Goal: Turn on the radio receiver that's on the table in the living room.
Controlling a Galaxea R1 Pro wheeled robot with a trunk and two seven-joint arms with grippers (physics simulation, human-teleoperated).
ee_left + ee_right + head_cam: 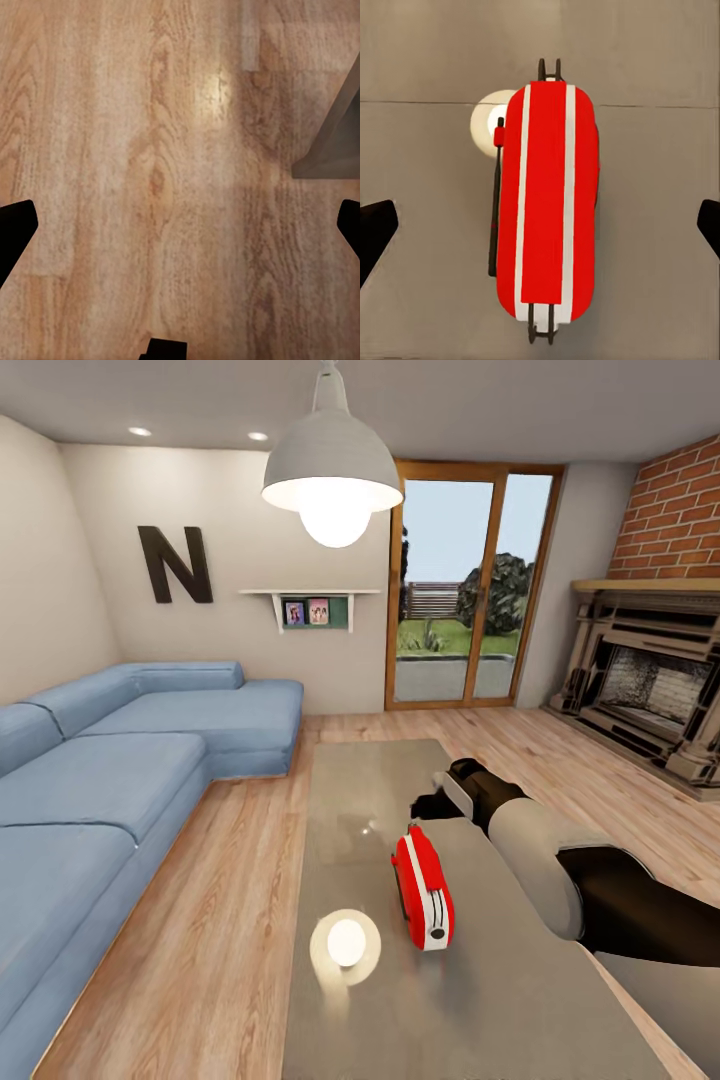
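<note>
Wooden floor (250, 880) surrounds the long grey table (370, 790) beside the blue sofa (120, 760). On that table the red radio (424, 887) stands edge-on, directly below the right gripper (540, 225), whose spread, released fingers (375, 229) straddle it without touching. Over bare floor just beside the table's corner hangs the left gripper (180, 225), fingers apart, empty.

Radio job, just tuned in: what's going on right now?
The radio stands on the table in the living room, untouched. The right gripper hangs over it, fingers spread wide with the radio's top between them in the wrist view, not touching. The left gripper is open over the wooden floor beside a table corner, holding nothing.
</note>
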